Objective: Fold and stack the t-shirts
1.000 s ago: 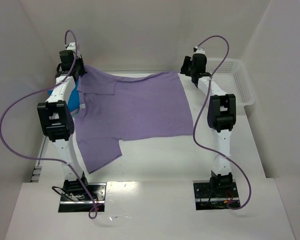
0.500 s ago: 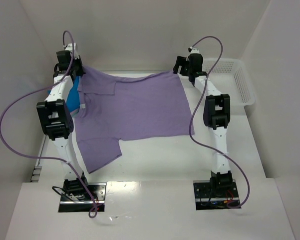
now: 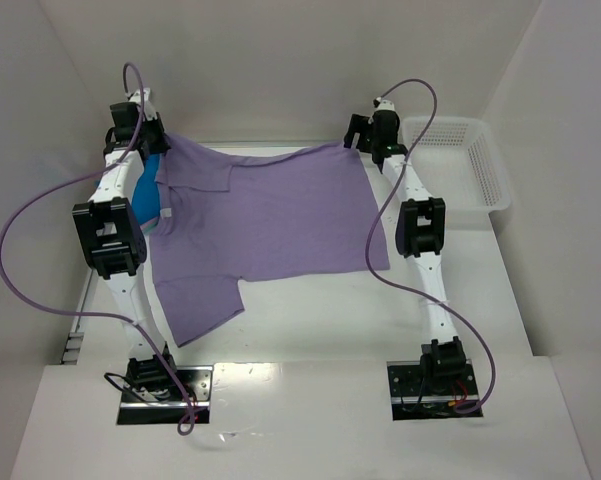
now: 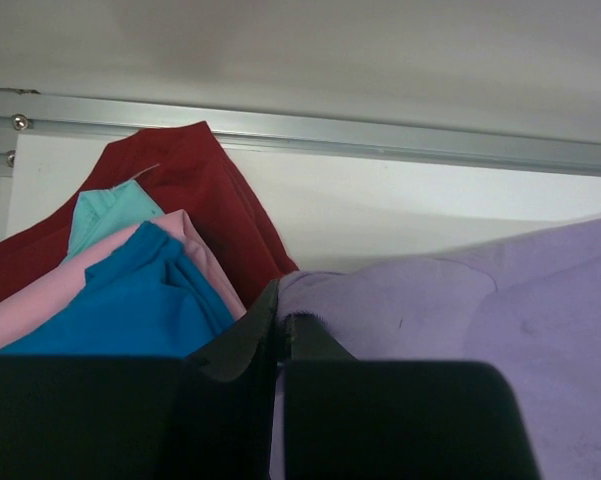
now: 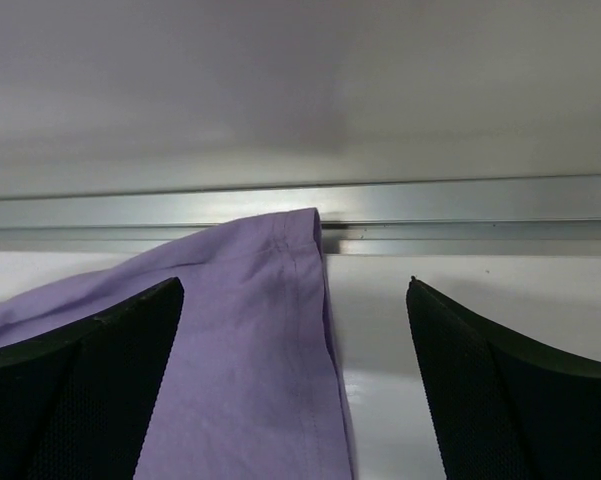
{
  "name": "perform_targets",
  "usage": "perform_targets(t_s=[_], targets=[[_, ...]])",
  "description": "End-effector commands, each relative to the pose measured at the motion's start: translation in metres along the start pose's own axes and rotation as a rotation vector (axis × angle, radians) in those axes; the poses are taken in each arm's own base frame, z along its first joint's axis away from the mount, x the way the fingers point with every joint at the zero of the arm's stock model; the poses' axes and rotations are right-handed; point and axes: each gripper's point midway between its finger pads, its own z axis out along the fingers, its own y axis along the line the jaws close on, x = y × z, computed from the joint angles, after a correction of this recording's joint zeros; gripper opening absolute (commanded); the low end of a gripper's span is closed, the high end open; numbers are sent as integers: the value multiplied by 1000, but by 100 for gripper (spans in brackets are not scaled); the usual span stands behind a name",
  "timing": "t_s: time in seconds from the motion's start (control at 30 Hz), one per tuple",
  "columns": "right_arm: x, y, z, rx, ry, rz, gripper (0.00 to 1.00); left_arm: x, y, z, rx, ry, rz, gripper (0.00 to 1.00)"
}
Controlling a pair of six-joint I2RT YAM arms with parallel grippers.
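Lavender t-shirt (image 3: 270, 225) spread flat on the table (image 3: 320, 310), far-right corner about to be gripped. Right gripper (image 5: 295, 290) sprung wide within the last second, cloth lying loose between its fingers. Likely that side laid out, folding next. Far-left corner still pinched in the closed left gripper (image 4: 280, 320), beside blue, pink and red folded shirts (image 4: 110, 300). Both arms stretched far forward.

1. The lavender t-shirt (image 3: 270, 215) covers most of the surface (image 3: 310, 310); a bare band lies along its near hem.
2. Right of the shirt, the right arm (image 3: 420, 225) crosses the strip toward the white basket (image 3: 458, 165).
3. Left of the shirt, the stack of folded t-shirts (image 4: 130, 290) lies by the far-left corner.
4. Just beyond the shirt's far edge stand the rail (image 5: 460, 200) and back wall (image 3: 280, 70).
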Motion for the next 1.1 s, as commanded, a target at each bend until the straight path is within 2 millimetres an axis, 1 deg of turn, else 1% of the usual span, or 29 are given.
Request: perform_targets(t_s=[0.0,0.03,0.07,0.13,0.17,0.2,0.27,0.3,0.33,0.37,0.4,0.43,0.5,0.53,0.57,0.63,0.67,0.7,0.73,0.77,0.8,0.83,0.87,0.9,0.93,0.97,1.0,1.03,1.07], targets=[[-25,16,-4,1,-52,45,95,-23,-6,-1,44,-53,-5,0],[-28,21,-4,8,-61,56,95,-23,-8,-2,53,-52,-4,0],[-24,20,-4,11,-51,56,95,-27,-8,-2,54,-61,-2,0],[-24,21,-4,2,-48,56,95,-25,-8,-3,53,-52,-4,0],[-23,23,-4,-8,-45,56,95,-29,-9,-4,54,-61,-2,0],[-17,24,-5,-13,-21,57,95,-29,-9,-4,54,-61,-2,0],[-14,26,-7,-17,2,79,95,-31,-10,-7,54,-61,-2,0],[-5,24,-5,-11,22,91,95,-31,-10,-7,54,-61,-2,0],[-11,26,-7,-12,18,100,95,-31,-10,-7,54,-61,-2,0],[-8,25,-8,-8,30,110,95,-36,-11,-10,55,-70,0,0],[-8,26,-8,-8,30,123,93,-36,-11,-10,55,-70,0,0],[-2,24,-5,-5,38,132,92,-36,-11,-10,55,-70,0,0],[-5,25,-7,-6,36,132,92,-36,-11,-10,55,-70,0,0],[-5,27,-7,-14,39,142,89,-36,-9,-10,46,-71,0,0],[-6,21,-9,-2,47,155,87,-40,-10,-14,46,-80,2,0],[-6,22,-13,4,63,167,87,-40,-10,-14,46,-80,2,0],[-14,25,-21,8,73,168,89,-40,-10,-14,46,-80,2,0],[-31,30,-31,3,60,167,89,-40,-10,-14,46,-80,2,0],[-25,29,-32,11,81,169,89,-40,-10,-14,46,-80,2,0],[-46,40,-52,10,80,135,85,-40,-10,-14,46,-80,2,0],[-53,42,-59,9,78,121,83,-40,-10,-14,46,-80,2,0],[-53,51,-66,14,89,102,81,-36,-9,-10,46,-71,0,0],[-54,59,-78,22,107,69,72,-36,-9,-10,46,-71,0,0],[-30,62,-82,40,169,61,68,-36,-9,-10,46,-71,0,0],[-29,66,-87,49,178,55,65,-36,-10,-10,46,-71,-9,0],[-24,64,-94,56,204,45,65,-38,-10,-10,47,-80,-7,0],[-18,69,-100,69,218,35,65,-34,-9,-9,46,-71,-9,0],[-3,73,-113,81,266,25,65,-29,-10,-6,54,-61,-11,0],[1,67,-120,108,280,21,69,-25,-9,-5,53,-52,-13,0]])
